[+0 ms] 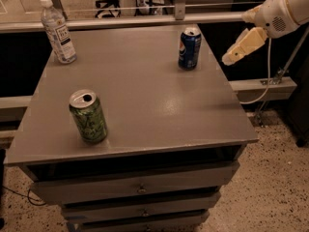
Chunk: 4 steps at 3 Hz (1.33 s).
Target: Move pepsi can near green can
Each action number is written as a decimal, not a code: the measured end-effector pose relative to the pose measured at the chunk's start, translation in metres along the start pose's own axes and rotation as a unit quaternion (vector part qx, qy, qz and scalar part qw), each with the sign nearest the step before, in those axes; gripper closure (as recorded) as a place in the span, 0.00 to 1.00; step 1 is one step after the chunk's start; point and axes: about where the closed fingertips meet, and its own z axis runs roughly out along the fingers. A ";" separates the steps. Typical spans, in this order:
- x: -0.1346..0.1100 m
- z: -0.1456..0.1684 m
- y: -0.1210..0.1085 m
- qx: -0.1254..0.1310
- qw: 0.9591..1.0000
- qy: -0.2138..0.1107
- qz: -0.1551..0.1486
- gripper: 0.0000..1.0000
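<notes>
Camera view: pepsi can [189,48] is stood upright at the far right of the table [145,91], well apart from the green can [88,116] at near left. Claw [229,59] is hung off the table's right edge, near the pepsi can, nothing held; whether spread or pressed together cannot be told. The can is best approached sideways, gripped mid-body, carried upright and set down just beside the green can without knocking it.

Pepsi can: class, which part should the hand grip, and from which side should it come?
Probably best: grip the pepsi can across its mid-body, coming in level from its right. It stands upright near the back right corner of the table, and the hand hangs off that edge, beside the can.
</notes>
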 end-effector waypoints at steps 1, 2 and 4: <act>-0.018 0.027 -0.016 -0.005 0.999 -0.045 0.024 0.00; -0.034 0.056 -0.024 -0.012 0.996 -0.079 0.037 0.00; -0.047 0.115 -0.023 -0.039 0.992 -0.106 0.057 0.18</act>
